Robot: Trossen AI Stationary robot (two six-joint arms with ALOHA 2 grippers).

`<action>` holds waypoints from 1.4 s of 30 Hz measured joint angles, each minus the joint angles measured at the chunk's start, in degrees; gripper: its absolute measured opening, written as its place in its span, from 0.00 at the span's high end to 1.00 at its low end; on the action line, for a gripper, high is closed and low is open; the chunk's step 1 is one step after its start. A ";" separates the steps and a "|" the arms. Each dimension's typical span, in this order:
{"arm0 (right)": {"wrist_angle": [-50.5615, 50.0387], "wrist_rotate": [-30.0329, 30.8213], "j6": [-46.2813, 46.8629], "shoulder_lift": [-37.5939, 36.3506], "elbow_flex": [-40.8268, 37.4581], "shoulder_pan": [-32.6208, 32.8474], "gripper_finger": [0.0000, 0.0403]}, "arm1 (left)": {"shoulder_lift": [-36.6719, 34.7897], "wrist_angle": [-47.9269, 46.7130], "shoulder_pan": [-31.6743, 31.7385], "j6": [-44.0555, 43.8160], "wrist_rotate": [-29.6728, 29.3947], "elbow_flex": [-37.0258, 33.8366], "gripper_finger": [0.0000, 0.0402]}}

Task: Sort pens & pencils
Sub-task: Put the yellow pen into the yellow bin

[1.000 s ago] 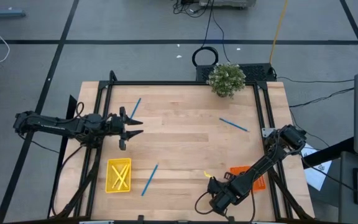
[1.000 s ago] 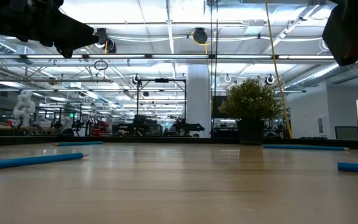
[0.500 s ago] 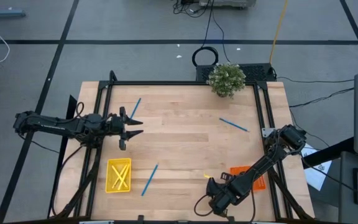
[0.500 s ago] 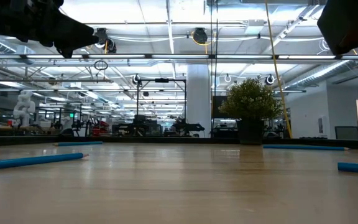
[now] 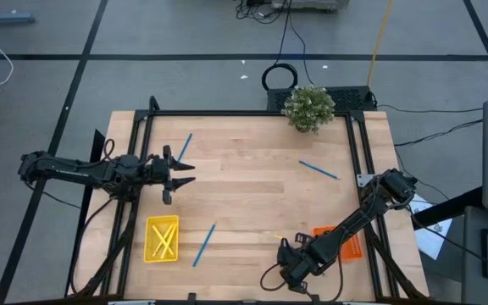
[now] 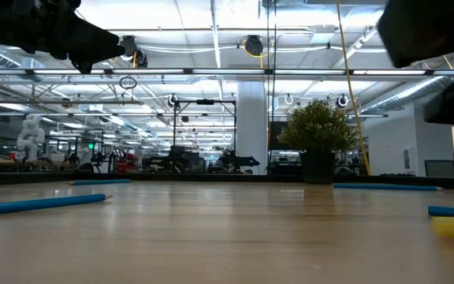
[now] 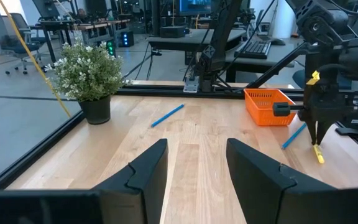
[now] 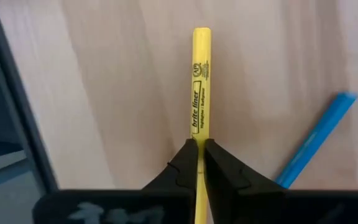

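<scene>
I see my right pincer (image 8: pixel 198 163) pinched tight on a yellow highlighter (image 8: pixel 199 102), which runs straight out toward twelve o'clock over the pale wooden surface (image 8: pixel 104 81). A blue pen (image 8: pixel 319 138) lies slanted at about four o'clock, apart from the highlighter.

Potted plant (image 5: pixel 309 108) at table (image 5: pixel 261 178) far edge

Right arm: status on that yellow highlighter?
Right end effector shut on yellow highlighter, near front edge. Left end effector open, waiting at left. Blue pen beside it, not blocking.
</scene>
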 joint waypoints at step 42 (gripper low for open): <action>-1.97 9.34 -31.04 0.00 -0.02 -22.08 0.98 | -0.02 0.02 -0.02 -0.15 0.00 0.00 0.58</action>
